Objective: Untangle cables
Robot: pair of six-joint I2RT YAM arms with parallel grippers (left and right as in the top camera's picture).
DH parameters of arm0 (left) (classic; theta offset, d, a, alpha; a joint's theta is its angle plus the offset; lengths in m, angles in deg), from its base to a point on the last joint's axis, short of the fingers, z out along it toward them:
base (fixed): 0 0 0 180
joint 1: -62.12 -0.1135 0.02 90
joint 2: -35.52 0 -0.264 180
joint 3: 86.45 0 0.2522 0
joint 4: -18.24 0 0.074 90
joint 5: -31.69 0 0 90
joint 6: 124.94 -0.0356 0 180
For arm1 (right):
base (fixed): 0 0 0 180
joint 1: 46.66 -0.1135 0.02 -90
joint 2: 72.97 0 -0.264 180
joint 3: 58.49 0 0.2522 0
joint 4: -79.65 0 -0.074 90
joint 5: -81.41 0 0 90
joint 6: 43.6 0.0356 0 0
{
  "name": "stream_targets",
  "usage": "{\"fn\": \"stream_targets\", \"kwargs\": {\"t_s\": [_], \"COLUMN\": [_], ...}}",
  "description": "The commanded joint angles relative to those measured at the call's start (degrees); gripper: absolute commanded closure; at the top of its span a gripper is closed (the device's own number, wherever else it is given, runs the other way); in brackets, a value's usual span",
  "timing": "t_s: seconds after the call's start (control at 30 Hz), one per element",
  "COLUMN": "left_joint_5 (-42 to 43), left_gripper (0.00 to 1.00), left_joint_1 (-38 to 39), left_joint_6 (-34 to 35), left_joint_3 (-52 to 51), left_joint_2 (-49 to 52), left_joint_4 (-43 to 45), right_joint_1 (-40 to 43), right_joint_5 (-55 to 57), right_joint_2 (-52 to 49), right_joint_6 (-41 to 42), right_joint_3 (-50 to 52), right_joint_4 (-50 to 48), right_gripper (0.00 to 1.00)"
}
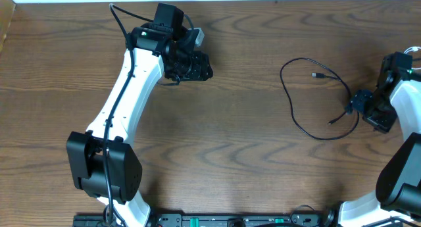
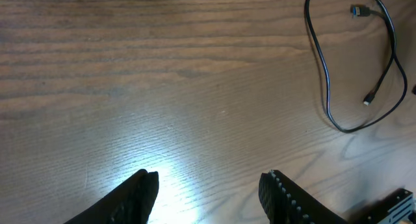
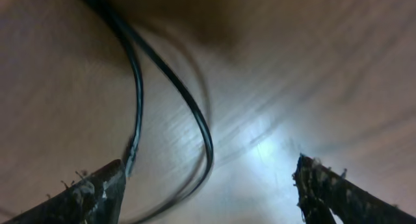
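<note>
We find the thin black cable [image 1: 291, 108] lying in one loose open loop on the brown wood-grain table [image 1: 223, 161], just beside the right gripper [image 1: 358, 102], on its side toward the left gripper [image 1: 194, 66]. The loop's near edge reaches the right gripper, and two strands run under it in the right wrist view. Both small end plugs, the upper plug [image 1: 318, 75] and the lower plug [image 1: 332, 122], lie inside the loop a little further from the right gripper. We see a white cord at the right edge of the overhead view.

The right gripper's fingers [image 3: 91, 195] stand wide apart with nothing clamped. One strand passes close beside a finger, but we cannot tell whether it touches. The left gripper sits well apart from the right gripper, its fingers [image 2: 140, 195] parted over bare wood and holding nothing.

We judge the cable light, limp and smooth. It will likely bend freely, trail behind any pull and slip through a loose pinch. We would grip a strand close to the right gripper, or just behind a plug, where the stiffer end gives firmer hold. A slow pull should keep the loop from snagging on itself.
</note>
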Motion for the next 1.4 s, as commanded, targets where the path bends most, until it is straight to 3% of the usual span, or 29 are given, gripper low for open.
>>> {"fn": "stream_targets", "kwargs": {"t_s": [0.0,0.23,0.67,1.13,1.3,1.37], "left_joint_5": [-0.8,-0.8,-0.7,-0.7,-0.7,-0.7], "left_gripper": [0.44,0.44,0.44,0.44,0.44,0.44], "left_joint_1": [0.1,0.1,0.1,0.1,0.1,0.1], "left_joint_6": [-0.5,-0.5,-0.5,-0.5,-0.5,-0.5], "left_joint_3": [-0.1,-0.1,-0.1,-0.1,-0.1,-0.1], "left_joint_2": [-0.7,-0.7,-0.7,-0.7,-0.7,-0.7], "left_joint_4": [0.0,0.0,0.0,0.0,0.0,0.0], "right_joint_1": [0.3,0.2,-0.2,-0.2,-0.2,-0.2], "right_joint_5": [0.5,-4.0,-7.4,-9.6,-9.5,-9.6], "right_joint_2": [-0.1,-0.1,-0.1,-8.0,-10.2,-10.0], "right_joint_6": [-0.1,-5.5,-8.5,-7.8,-7.8,-7.8], "right_joint_3": [3.5,10.2,18.5,20.4,20.4,20.3], "right_joint_4": [-3.9,-20.5,-39.1,-48.1,-49.4,-49.4], "right_gripper": [0.2,0.3,0.54,0.81,0.99,0.99]}}
